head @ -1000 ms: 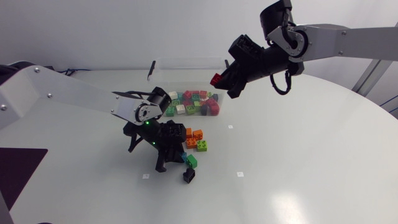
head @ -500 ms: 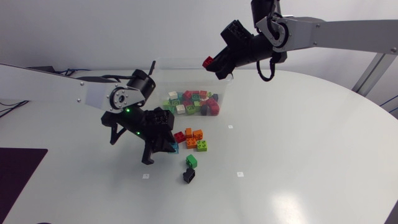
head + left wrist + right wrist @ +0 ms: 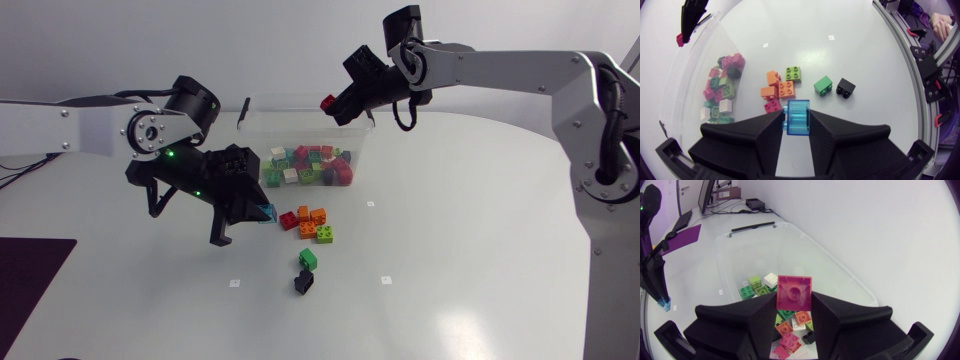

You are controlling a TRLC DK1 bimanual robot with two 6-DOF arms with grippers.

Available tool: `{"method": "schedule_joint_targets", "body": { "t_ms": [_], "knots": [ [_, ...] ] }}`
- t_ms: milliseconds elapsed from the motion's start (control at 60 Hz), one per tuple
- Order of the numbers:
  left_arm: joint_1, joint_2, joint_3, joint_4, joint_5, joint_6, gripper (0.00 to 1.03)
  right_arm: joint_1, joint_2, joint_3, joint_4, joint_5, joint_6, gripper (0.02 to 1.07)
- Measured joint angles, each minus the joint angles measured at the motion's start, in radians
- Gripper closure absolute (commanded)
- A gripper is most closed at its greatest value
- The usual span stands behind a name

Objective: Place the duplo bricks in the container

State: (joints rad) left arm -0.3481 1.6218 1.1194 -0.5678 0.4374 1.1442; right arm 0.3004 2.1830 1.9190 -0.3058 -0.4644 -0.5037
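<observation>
Two grippers, both loaded! The left gripper (image 3: 796,121) is clamped on a translucent blue brick (image 3: 796,114), jaws narrowed to its width. Loose bricks (image 3: 786,89) lie on the table (image 3: 865,50) just ahead of them. The right gripper (image 3: 794,307) pinches a pink brick (image 3: 794,292), with the clear container (image 3: 790,228) directly beneath its jaws and bricks piled inside.

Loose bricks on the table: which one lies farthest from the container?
The black brick, just past the green brick; the orange cluster sits nearer the container.
</observation>
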Motion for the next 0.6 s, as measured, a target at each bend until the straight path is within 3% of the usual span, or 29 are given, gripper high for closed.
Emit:
{"method": "schedule_joint_targets", "body": {
  "t_ms": [67,167,217,383,600],
  "knots": [
    [0.009,-0.006,0.006,-0.002,0.003,-0.011,0.74,-0.001,0.026,0.031,-0.002,0.01,0.004,0.68],
    [0.026,-0.009,0.03,-0.003,0.005,-0.031,0.74,-0.002,0.053,0.071,-0.015,0.021,0.007,0.21],
    [0.033,-0.011,0.045,-0.003,0.011,-0.046,0.74,-0.001,0.06,0.087,-0.027,0.024,0.007,0.09],
    [0.058,-0.011,0.108,0.052,0.027,-0.126,0.74,-0.001,0.061,0.095,-0.029,0.034,0.007,0.07],
    [0.074,0.005,0.198,0.209,0.029,-0.279,0.74,-0.001,0.002,-0.002,-0.002,0.043,0.007,0.07]
  ]
}}
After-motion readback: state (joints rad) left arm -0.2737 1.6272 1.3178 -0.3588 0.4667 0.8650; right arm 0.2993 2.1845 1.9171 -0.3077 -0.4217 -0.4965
